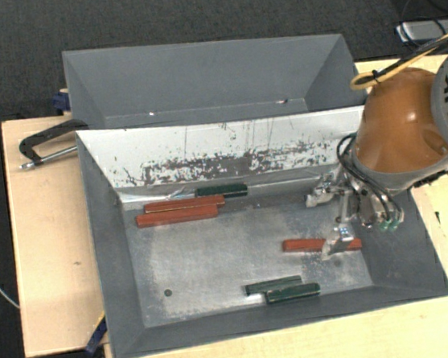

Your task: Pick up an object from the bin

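Nearest the front wall of the bin lie two dark green pens, side by side and touching, both flat along the wall. They are well clear of the arm and should play no part.

Further in, on the right half of the floor, lies a short red pen, flat and pointing left to right. The hand sits low over its right end, with a bit of red showing on the far side of it. I cannot tell whether the hand is spread, pressed together, or pinching the pen.

The main risk, as I judge it, comes from that off-centre position. Gripped so near one end, the pen could droop, swing and slip out on the lift. A grip that only clips it might shove it along the smooth floor instead. The sloping right wall is just beside the hand, so a sideways correction could scrape it.

By the back wall lie two long red sticks and another dark green pen, close together and well apart from the hand.
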`<action>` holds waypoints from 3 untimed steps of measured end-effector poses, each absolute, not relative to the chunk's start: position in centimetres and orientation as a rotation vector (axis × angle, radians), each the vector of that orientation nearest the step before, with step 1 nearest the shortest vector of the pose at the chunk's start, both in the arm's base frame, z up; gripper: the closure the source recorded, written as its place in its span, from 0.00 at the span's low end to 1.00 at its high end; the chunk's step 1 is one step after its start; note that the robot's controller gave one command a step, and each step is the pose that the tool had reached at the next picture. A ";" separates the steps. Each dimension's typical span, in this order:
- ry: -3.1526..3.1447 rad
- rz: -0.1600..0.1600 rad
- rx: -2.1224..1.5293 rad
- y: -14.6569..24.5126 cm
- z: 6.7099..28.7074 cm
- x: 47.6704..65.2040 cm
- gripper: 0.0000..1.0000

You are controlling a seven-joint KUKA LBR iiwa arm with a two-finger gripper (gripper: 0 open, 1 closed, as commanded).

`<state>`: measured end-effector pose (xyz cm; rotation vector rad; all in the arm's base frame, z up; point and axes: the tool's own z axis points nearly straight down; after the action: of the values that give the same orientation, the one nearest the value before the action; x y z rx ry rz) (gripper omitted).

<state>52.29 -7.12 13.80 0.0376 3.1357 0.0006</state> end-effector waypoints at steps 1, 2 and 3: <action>3.140 0.001 0.040 -8.2 11.9 51.8 0.00; 3.133 0.002 0.191 -9.3 11.5 51.9 0.00; 3.132 0.002 0.231 -9.9 7.1 50.8 0.00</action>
<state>50.75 -9.91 7.08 0.2307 3.1317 0.0019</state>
